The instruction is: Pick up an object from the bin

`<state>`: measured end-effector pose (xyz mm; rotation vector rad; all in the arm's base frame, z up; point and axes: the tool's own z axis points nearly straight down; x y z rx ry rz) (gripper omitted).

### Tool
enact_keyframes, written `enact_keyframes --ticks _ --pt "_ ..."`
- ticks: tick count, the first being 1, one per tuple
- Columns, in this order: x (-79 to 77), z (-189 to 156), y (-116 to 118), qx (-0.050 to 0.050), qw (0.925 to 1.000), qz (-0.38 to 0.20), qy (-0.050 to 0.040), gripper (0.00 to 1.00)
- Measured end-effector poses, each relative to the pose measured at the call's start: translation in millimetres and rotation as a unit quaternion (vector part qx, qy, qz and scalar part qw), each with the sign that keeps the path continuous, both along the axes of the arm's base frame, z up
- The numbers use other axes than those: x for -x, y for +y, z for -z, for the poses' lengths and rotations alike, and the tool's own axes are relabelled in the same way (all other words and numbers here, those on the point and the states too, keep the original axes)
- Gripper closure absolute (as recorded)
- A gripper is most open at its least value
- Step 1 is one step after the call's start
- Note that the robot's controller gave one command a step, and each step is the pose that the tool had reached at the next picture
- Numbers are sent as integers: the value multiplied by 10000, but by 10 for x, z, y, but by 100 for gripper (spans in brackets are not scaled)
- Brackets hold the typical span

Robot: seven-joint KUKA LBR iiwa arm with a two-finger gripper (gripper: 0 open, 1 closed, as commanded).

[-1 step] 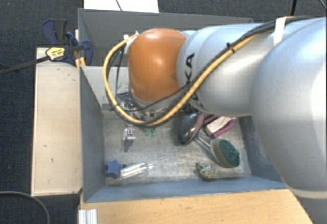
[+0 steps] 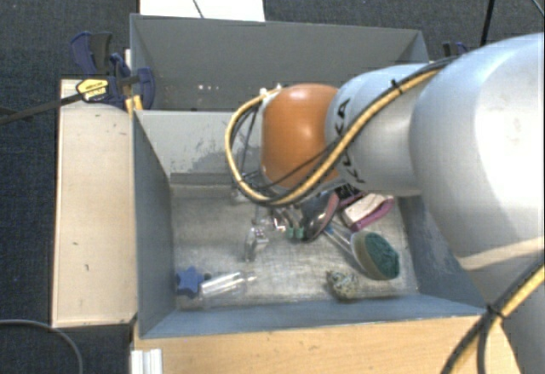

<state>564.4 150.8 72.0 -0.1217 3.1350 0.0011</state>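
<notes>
My gripper (image 2: 255, 238) hangs low over the middle of the bin floor, under the arm's orange cover. Just to its right lies a small cluster of dark and green pieces (image 2: 300, 230), partly hidden by the arm. In front of it and to the left, a clear plastic tube with a blue star-shaped cap (image 2: 211, 283) lies on the floor near the front wall, apart from the gripper.
A round green brush head on a handle (image 2: 380, 254) lies at the right, with a pink and white item (image 2: 368, 210) behind it. A small mottled lump (image 2: 343, 284) sits near the front wall. The arm covers the bin's right rear.
</notes>
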Motion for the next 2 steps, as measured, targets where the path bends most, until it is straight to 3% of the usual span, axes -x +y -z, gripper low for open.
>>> enact_keyframes --ticks 1,2 --pt "-161 -358 -708 12 9988 481 -14 0" --pt "-206 -13 -1347 -11 9988 -485 -15 0"
